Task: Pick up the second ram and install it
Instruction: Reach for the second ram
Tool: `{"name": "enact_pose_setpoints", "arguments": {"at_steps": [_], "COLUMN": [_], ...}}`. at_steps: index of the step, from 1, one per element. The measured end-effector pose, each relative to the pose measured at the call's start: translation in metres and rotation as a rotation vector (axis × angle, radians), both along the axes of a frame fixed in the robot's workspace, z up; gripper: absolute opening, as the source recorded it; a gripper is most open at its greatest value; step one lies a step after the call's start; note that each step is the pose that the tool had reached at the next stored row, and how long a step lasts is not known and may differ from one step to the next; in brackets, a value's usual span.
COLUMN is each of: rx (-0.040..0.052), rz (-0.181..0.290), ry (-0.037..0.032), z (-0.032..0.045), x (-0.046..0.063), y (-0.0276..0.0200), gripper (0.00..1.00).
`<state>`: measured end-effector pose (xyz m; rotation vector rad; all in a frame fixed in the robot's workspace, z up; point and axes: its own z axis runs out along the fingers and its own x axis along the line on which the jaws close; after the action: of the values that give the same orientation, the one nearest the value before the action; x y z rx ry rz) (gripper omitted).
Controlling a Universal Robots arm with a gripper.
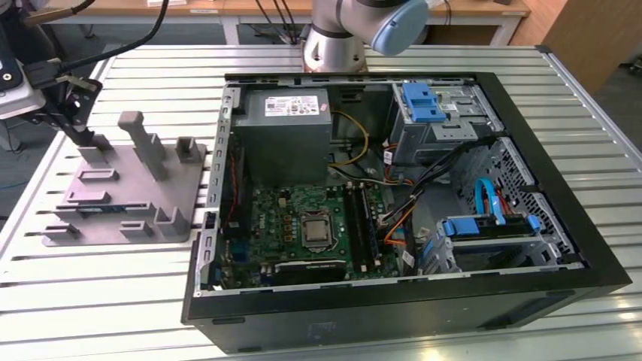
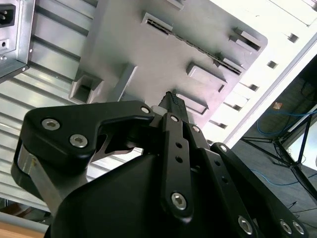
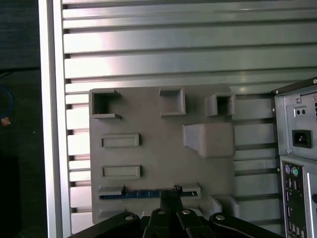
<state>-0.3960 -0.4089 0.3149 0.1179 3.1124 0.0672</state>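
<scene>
Pincer point(image 1: 86, 137) hangs clenched and empty over the far part of the grey tray point(image 1: 140, 197) on the slatted worktop point(image 1: 101, 286). The blue ram stick point(image 1: 105, 208) sits in a slot along the tray's near edge, at the exterior view's left of the open computer case point(image 1: 401, 316).

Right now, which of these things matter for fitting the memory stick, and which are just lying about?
For the job: gripper, second ram, grey tray holding it, green motherboard.
Just there: power supply, blue drive brackets, cables, slatted table.
</scene>
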Motion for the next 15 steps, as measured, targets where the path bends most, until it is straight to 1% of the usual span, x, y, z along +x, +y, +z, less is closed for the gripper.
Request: {"name": "enact_pose_setpoints", "arguments": {"at_steps": [10, 15], "rx": [0.0001, 0.0001], "rz": [0.000, 0.000], "ry": [-0.0002, -0.0001], "z": [-0.0080, -0.0140], "x": [-0.010, -0.014], "y": [-0.0015, -0.0021], "gripper": [0.10, 0.10]}}
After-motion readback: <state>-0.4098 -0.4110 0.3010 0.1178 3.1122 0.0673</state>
